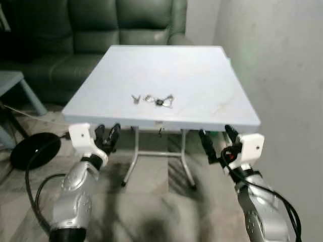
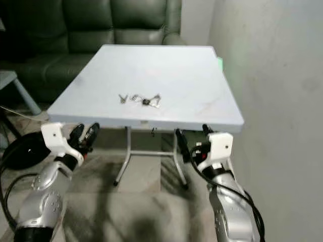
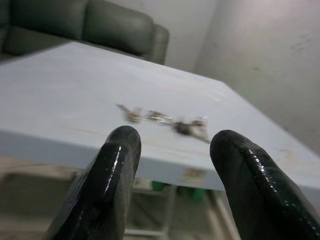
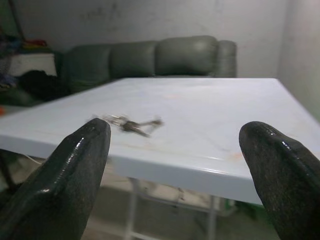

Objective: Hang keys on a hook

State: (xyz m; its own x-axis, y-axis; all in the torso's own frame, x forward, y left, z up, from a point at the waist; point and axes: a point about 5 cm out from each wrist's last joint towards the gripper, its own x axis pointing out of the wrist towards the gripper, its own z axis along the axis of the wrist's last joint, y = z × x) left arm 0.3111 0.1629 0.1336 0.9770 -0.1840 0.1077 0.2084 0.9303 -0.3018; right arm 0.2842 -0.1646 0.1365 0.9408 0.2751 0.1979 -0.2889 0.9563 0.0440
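Note:
A bunch of keys point(image 1: 154, 100) lies strung out on the pale blue table point(image 1: 202, 75), near its front edge and a little left of centre. The same keys point(image 3: 165, 120) show in the left wrist view and, from the other side, as keys point(image 4: 129, 123) in the right wrist view. My left gripper point(image 1: 107, 136) is held above the level of and in front of the table's front left corner, open, nothing between its fingers point(image 3: 107, 180). My right gripper point(image 1: 218, 140) is held open in front of the front right edge, above table height, fingers point(image 4: 280, 170) wide apart. No hook is seen.
A dark green sofa point(image 1: 101, 30) stands behind the table. A white wall point(image 1: 282, 75) runs close along the right. A black round base point(image 1: 33, 148) with cable lies on the floor at left, beside a small blue side table point(image 1: 15, 83). The table's metal legs point(image 1: 132, 161) stand ahead.

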